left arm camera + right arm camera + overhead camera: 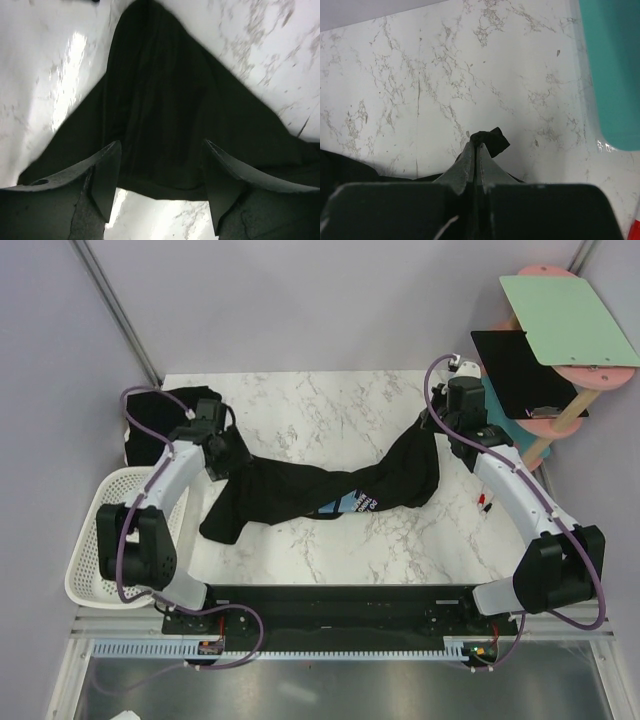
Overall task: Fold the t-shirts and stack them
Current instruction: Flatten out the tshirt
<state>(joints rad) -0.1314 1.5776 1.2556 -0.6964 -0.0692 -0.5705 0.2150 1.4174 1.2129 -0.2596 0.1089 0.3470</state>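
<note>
Black t-shirt (290, 490) strung across marble desk (300, 410), print (350, 504) half-folded away, right pincer (479, 147) clamped on its corner, left pincer (161, 145) spread apart above cloth.

Your left wrist view holds:
- One black t-shirt (165, 110), creased, narrowing to a peak at the top and widening toward you.
- One white marble table (45, 75), showing on both sides of the cloth.
- One left gripper (162, 145), its fingers (107, 170) spread wide apart, with the cloth's lower hem lying between them.
</note>
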